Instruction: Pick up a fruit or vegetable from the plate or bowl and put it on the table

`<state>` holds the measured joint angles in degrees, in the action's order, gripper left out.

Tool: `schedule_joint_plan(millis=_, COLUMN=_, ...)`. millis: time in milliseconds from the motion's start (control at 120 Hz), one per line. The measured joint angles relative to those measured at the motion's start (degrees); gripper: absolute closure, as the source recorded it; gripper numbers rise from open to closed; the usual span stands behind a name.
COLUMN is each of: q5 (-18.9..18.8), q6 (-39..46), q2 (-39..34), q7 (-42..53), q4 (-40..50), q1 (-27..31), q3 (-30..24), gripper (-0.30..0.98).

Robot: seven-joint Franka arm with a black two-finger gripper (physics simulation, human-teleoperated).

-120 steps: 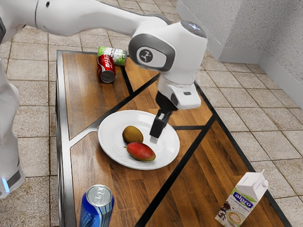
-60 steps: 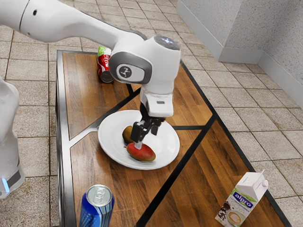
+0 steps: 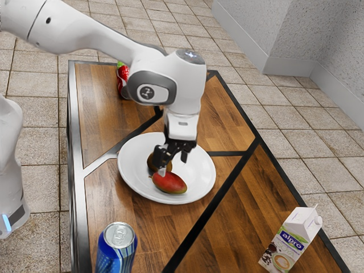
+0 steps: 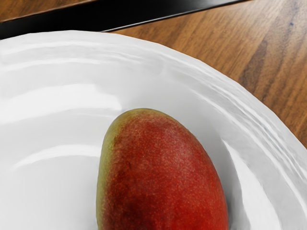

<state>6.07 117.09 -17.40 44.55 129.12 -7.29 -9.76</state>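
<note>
Pale floor tiles [image 3: 34,142] surround the wood-panelled tabletop [image 3: 227,227], where you have a white plate [image 3: 199,176] holding a red mango [image 3: 170,183] and, beside it, a brownish fruit [image 3: 152,159] partly hidden by your gripper [image 3: 173,165]. You have the jaws spread above the plate, with one of them close over the end of the mango nearest the other fruit; whether it touches, you cannot tell. Nearby on the wood you see a blue can [image 3: 116,250], a red can [image 3: 123,85] partly behind your arm [image 3: 102,28], and, well apart, a carton [image 3: 290,242].
</note>
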Motion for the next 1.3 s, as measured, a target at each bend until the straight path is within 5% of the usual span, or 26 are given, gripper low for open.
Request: schedule_joint_plan(millis=1300, q5=2.6, q6=3.8, q2=6.2, q7=9.5, q4=1.8, q1=-0.4, q3=-0.3, gripper=0.0)
